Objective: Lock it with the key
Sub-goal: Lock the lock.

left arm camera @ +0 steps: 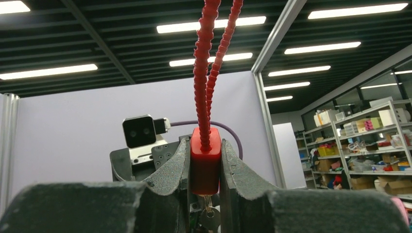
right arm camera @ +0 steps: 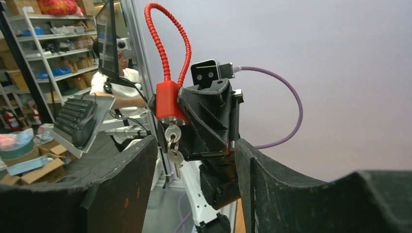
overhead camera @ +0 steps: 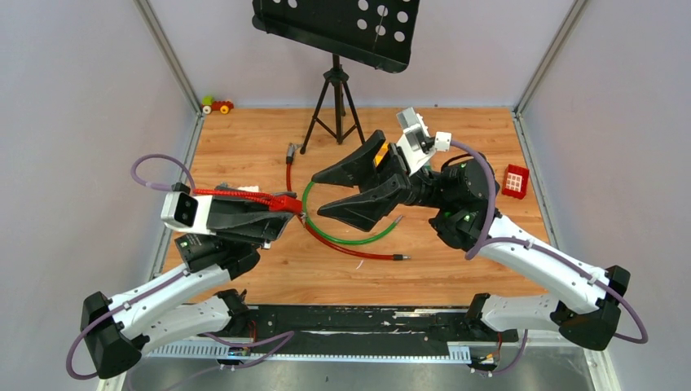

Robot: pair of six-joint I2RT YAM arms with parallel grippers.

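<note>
The key (right arm camera: pixel 172 132) sits in the underside of the red padlock (right arm camera: pixel 167 99), with a second key (right arm camera: pixel 177 158) dangling below it, all held above the bench (overhead camera: pixel 456 273). The left claw (overhead camera: pixel 277 213) is clenched on the lock body. The right claw (overhead camera: pixel 316 194) faces it, released, fingers either side of the key without touching. Insertion looks done; gripping and turning the key appear to be left.

1. The counter (overhead camera: pixel 464 273) is a light wooden board with pale panels on three sides.
2. A green cable (overhead camera: pixel 358 241) lies in a curve near the middle. A red cable (overhead camera: pixel 367 255) runs just beside it on the near side.
3. A black tripod stand (overhead camera: pixel 335 110) stands at the far side.
4. A small red crate (overhead camera: pixel 514 180) sits near the right edge, and a small colourful toy (overhead camera: pixel 217 105) is at the far left corner.
</note>
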